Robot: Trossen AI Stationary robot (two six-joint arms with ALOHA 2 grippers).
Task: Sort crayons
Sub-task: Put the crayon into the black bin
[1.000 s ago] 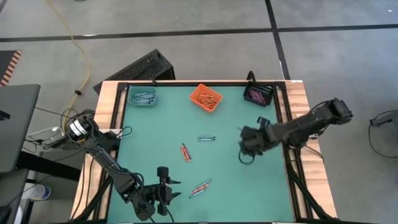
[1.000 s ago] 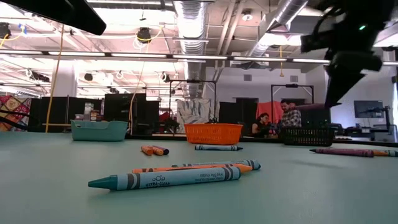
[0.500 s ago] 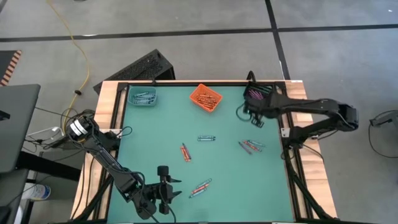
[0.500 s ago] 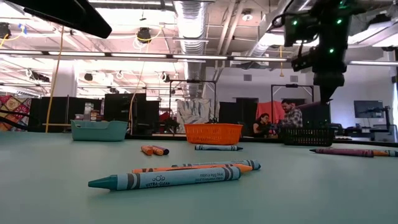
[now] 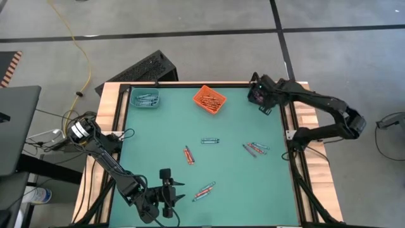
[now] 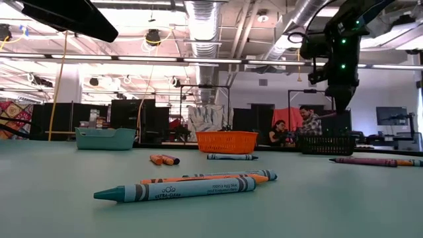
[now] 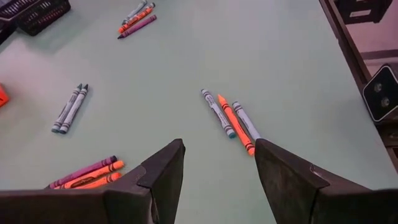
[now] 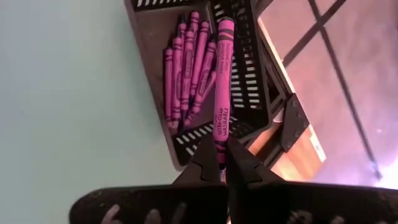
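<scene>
Pink crayon point(image 8: 222, 87) hung clamped in the right gripper point(image 8: 221, 163) above the black bin point(image 8: 245, 93), presumably for dropping among its like. Left gripper point(image 7: 214, 171) waited, jaws open, near the table's point(image 5: 234, 171) front edge.

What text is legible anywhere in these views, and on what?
"ULTRA-CLEAN" on the teal crayon nearest the low camera; the smaller print beside it is too small to read.
"ULTRA-CLEAN WASHABLE", only partly legible, on the pink crayon in the right gripper.
Wrappers on the other crayons: too small to read.
</scene>
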